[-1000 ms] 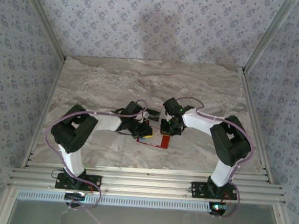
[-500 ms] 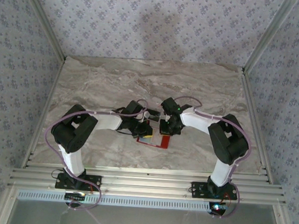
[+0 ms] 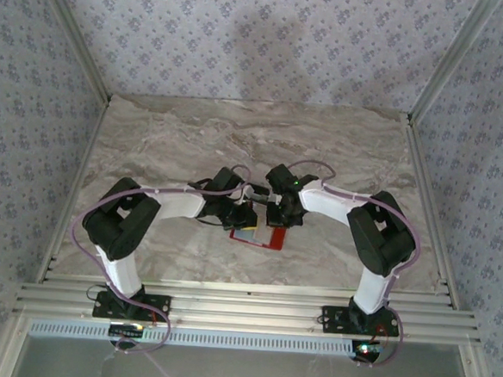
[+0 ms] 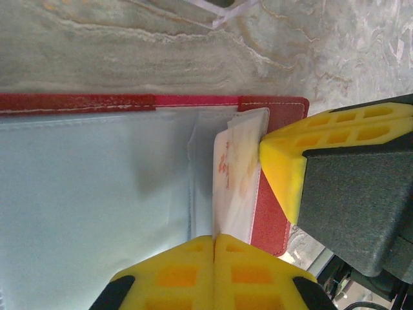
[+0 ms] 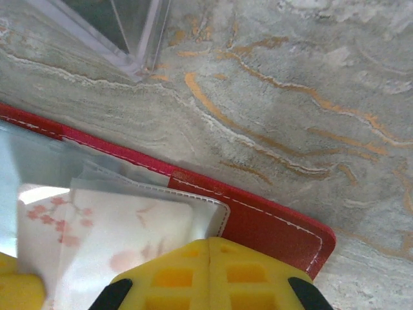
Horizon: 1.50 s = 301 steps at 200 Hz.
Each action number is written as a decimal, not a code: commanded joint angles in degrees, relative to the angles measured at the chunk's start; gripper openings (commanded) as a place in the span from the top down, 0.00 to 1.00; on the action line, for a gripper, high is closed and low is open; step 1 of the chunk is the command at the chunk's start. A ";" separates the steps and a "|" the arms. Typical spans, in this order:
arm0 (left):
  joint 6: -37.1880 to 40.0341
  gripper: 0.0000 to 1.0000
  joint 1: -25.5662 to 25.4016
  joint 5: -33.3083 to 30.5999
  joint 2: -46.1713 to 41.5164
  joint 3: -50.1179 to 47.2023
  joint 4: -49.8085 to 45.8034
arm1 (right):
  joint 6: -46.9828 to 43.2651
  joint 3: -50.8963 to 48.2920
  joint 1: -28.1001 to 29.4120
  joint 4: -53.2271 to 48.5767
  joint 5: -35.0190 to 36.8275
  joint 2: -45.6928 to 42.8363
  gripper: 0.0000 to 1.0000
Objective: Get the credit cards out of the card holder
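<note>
Right tool [image 5: 210, 243] near left tool [image 4: 215, 238], both closed, floral card [image 5: 122, 226], red card holder [image 5: 271, 226]

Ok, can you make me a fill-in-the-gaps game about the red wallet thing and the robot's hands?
1. The open card holder has a border coloured ____.
2. The pale card sticking out of its pocket has pink ____ printed on it.
3. The left gripper and the right gripper both have fingers coloured ____.

Missing words: red, flowers, yellow.
</note>
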 commanded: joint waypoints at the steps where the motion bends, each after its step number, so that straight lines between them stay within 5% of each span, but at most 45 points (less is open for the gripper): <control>1: 1.91 0.96 1.37 -1.67 -2.27 -0.37 -4.98 | -0.98 -2.23 -0.53 -6.63 6.99 3.73 0.96; 83: 5.03 0.97 2.90 -4.14 -5.76 0.68 -10.99 | -0.94 -1.26 -0.52 -7.41 7.12 2.02 0.96; 149: 14.65 0.98 2.98 -8.73 -9.72 7.28 -23.00 | -0.41 0.13 -1.29 -9.51 7.06 -8.37 0.81; 175: 24.32 0.99 2.42 -10.98 -8.52 13.84 -30.50 | -0.42 0.30 -2.47 -10.05 5.99 -12.69 0.80; 220: 46.19 1.00 0.36 -24.07 -4.48 27.49 -44.30 | -1.77 0.21 -5.28 -11.93 5.83 -16.45 0.79; 301: 91.47 1.00 -0.13 -21.14 1.74 39.79 -50.02 | -3.13 -1.91 -8.50 -12.37 4.77 -20.07 0.80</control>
